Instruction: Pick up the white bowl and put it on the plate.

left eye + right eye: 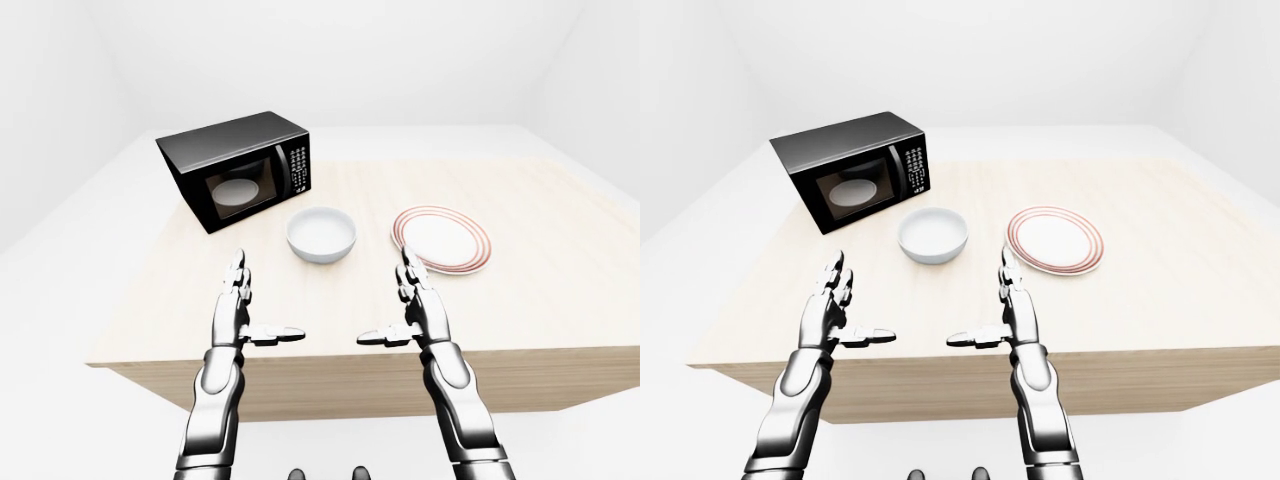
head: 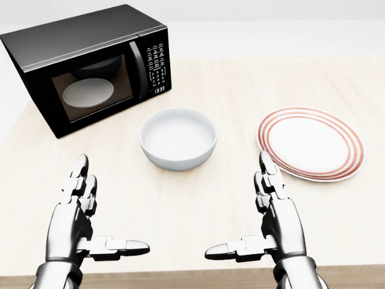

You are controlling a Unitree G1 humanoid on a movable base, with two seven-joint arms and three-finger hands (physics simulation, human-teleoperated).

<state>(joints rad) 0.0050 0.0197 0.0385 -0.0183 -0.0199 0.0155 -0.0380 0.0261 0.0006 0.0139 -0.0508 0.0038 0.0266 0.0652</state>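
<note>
While splayed: robot hands (image 2: 90,223) (thumbs inward)

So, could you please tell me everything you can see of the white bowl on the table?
The white bowl is round, plain and glossy, like glazed ceramic, with a thick rim and sloping sides. It stands upright and looks empty, resting on the pale wooden table. In the head view it sits near the middle, between the black microwave at upper left and the red-ringed plate at right, touching neither. Neither hand touches it.
</note>
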